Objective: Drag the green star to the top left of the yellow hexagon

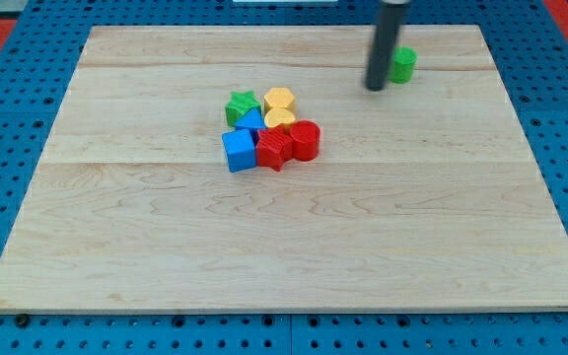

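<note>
The green star sits at the left end of a tight cluster near the board's middle, touching the yellow hexagon on its right. My tip is far to the view's upper right of both, just left of a green cylinder. The rod comes down from the view's top edge.
The cluster also holds a second yellow block, a blue triangle-like block, a blue cube, a red star-like block and a red cylinder. The wooden board lies on a blue pegboard.
</note>
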